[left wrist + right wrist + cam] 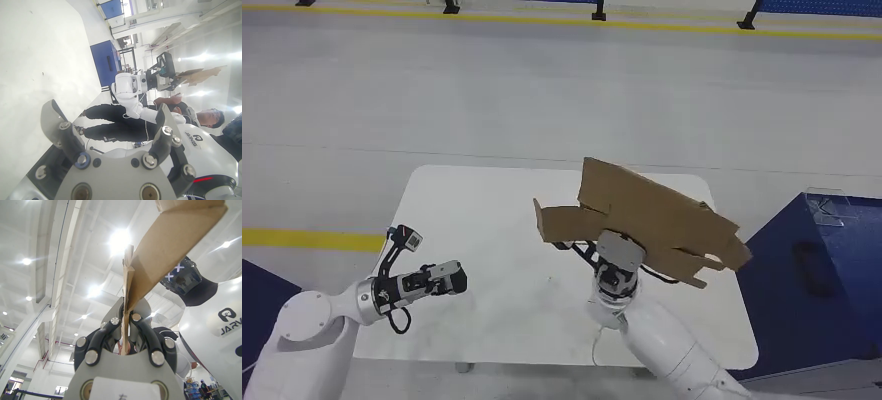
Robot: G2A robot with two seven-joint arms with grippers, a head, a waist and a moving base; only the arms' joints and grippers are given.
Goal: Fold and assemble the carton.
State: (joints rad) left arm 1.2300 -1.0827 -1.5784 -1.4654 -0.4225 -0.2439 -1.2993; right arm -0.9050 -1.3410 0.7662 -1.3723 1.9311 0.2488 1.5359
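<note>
Grey floor, yellow line, blue cabinet

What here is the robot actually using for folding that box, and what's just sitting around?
In the job:
carton, clamped in the right gripper, raised over the table
left gripper, open and empty

Just about:
blue cabinet beside the table
yellow floor line

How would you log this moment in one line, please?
right jaws: shut on brown cardboard carton, held above white table | left jaws: open, empty, over table | carton: unassembled
</note>
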